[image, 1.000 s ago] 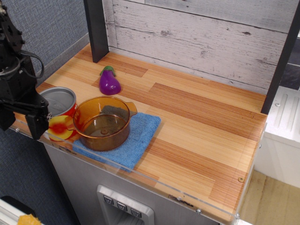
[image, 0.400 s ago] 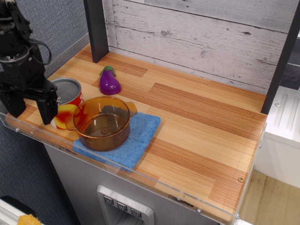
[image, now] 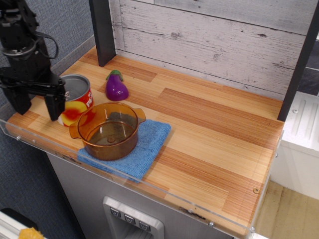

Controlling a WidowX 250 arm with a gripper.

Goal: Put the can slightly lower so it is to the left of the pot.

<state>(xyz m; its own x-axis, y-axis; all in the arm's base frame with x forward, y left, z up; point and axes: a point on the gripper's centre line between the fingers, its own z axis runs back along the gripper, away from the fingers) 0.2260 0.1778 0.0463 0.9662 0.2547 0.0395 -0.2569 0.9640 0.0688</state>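
observation.image: single view
gripper (image: 38, 106): jaws spread, empty, beside can (image: 77, 99)
can: left of pot (image: 107, 129), near target spot

A single view is given — no second camera is provided, so no overlap can be stated. The scene is seen from above and in front of the bench (image: 209, 134), looking down at an angle toward the whitewashed plank wall (image: 214, 40) behind it. The bench's clear front rim is cut diagonally across the lower frame. The whole benchtop is taken in at middle range, with the arm (image: 25, 55) caught at the left edge and a strip of floor (image: 289, 214) glimpsed at the lower right.
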